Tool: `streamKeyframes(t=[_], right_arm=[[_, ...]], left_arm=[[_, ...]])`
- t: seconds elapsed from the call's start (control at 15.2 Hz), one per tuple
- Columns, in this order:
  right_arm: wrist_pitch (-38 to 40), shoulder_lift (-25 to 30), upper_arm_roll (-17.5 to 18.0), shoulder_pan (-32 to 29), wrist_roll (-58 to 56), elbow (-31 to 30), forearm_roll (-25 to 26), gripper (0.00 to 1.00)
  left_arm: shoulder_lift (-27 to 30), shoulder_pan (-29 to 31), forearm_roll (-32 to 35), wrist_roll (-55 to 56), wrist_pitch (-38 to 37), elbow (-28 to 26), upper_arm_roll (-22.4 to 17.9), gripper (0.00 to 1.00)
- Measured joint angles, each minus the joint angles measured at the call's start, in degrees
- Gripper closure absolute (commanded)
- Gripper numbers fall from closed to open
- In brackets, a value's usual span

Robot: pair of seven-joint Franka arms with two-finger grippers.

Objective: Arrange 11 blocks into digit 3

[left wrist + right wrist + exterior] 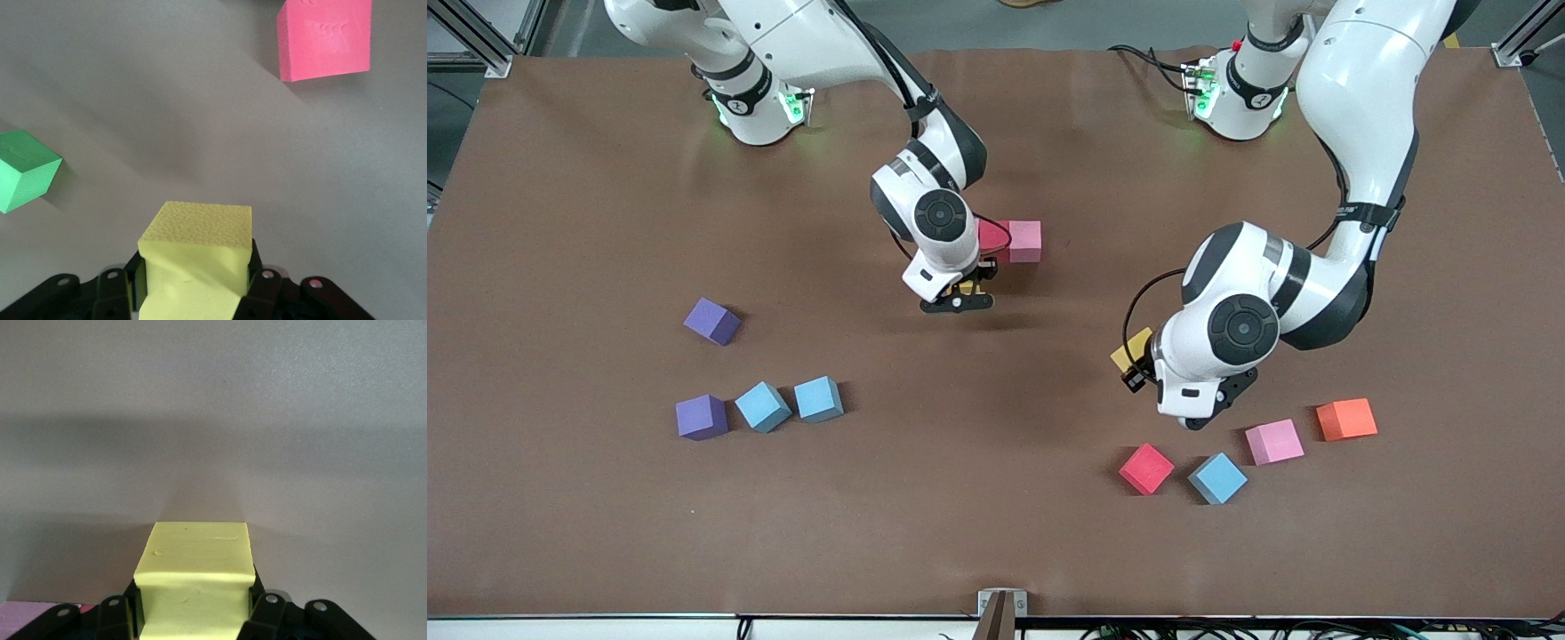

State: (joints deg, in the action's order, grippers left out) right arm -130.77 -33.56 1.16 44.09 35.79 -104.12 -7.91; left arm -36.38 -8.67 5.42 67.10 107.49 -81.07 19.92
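My right gripper (959, 300) is shut on a yellow block (971, 289) (193, 567), low over the table's middle. Right beside it a red block (991, 236) and a pink block (1024, 242) stand touching in a short row. No digit 3 shape shows. My left gripper (1138, 364) (197, 267) is shut on a second yellow block (1131, 349) (197, 247), over the table toward the left arm's end. The left wrist view also shows a green block (23, 170) and a pinkish-red block (325, 37) on the table. In the front view the left arm hides the green one.
Two purple blocks (712, 321) (701, 417) and two light blue blocks (763, 406) (819, 398) lie toward the right arm's end. Near my left gripper lie a red block (1145, 468), a light blue block (1216, 477), a pink block (1274, 442) and an orange cube (1346, 419).
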Motion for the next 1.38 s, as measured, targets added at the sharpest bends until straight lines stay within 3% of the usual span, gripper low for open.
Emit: streamKeyframes(t=[0.72, 1.38], right_arm=[[0.0, 0.0, 0.0, 0.0, 0.0, 0.0, 0.1, 0.66], [1.4, 0.2, 0.0, 0.1, 0.0, 0.0, 0.2, 0.66]], left_arm=[[6.0, 4.4, -4.7, -0.4, -1.3, 0.4, 0.2, 1.0], [6.2, 4.6, -4.9, -0.4, -1.3, 0.2, 0.6, 1.0]])
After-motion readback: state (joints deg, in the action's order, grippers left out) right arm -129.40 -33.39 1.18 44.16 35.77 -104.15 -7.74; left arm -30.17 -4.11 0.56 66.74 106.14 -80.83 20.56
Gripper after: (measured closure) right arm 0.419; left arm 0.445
